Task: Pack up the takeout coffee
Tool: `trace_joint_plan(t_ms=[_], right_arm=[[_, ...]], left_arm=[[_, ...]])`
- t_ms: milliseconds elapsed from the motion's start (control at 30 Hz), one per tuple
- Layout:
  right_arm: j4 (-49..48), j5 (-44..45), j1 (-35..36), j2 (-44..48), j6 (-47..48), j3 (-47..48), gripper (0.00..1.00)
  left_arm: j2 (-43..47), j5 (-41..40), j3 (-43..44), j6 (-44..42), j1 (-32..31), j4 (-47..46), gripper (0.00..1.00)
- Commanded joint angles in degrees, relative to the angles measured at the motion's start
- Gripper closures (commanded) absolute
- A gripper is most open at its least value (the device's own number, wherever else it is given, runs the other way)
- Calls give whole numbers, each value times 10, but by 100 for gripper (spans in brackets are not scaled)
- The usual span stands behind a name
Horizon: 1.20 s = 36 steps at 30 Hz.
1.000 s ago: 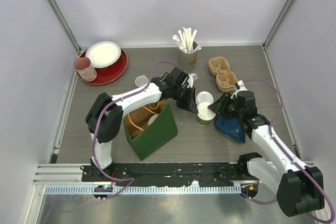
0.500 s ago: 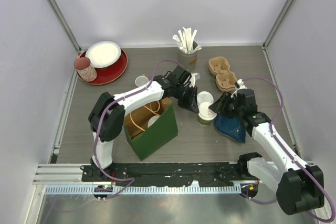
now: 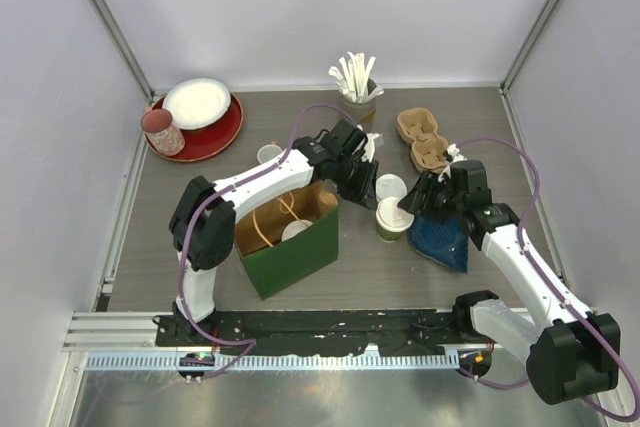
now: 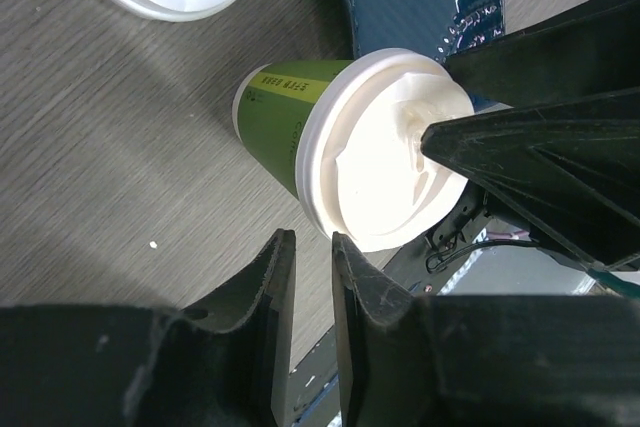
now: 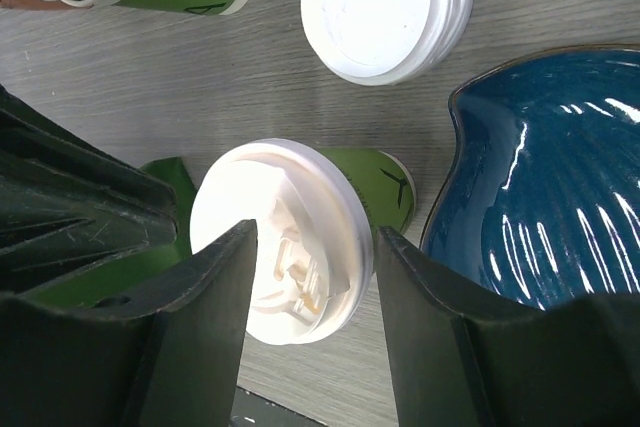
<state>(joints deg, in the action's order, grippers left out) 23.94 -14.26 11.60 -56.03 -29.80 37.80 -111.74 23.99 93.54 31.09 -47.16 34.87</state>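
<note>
Coffee in a lidded green cup is standing just right of the green bag, the right gripper straddling its lid with jaws apart and the left gripper hovering barely parted, empty; either finger clipping the rim is risking a spill.

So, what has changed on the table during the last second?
The left hand stayed by the lidded green cup, opening slightly, empty. The green bag swung slightly. The right hand stayed over the cup, open; cup, loose lid and blue dish did not move.
</note>
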Motion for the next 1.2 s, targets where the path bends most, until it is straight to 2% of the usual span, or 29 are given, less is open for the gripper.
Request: trace_joint_plan(t_ms=[0,167,400,500,533,700,733,767,833,933,1167], right_arm=[[28,9,4,0,28,45,43],[69,18,4,9,63,87,40],[118,-41,5,29,225,165,39],[157,-122,6,42,372,184,41],[184,-155,6,46,471,187,43],[237,-215,26,37,689,227,45],[270,-217,33,16,717,235,51],[293,-219,40,3,797,250,53],[365,-227,55,-31,873,264,55],[407,-213,68,-69,935,286,57],[410,-111,125,-116,967,285,57]], left_arm=[[7,-1,24,-16,-1,10,75],[15,-3,42,-33,-1,21,72],[39,-18,91,-96,-1,56,59],[46,-5,115,-117,-1,70,52],[47,5,121,-121,-1,74,49],[57,21,163,-151,1,98,45],[57,28,175,-155,2,104,44],[59,33,180,-159,4,110,43],[71,39,189,-174,14,125,41],[100,33,186,-199,38,144,40],[198,24,115,-248,120,146,37]])
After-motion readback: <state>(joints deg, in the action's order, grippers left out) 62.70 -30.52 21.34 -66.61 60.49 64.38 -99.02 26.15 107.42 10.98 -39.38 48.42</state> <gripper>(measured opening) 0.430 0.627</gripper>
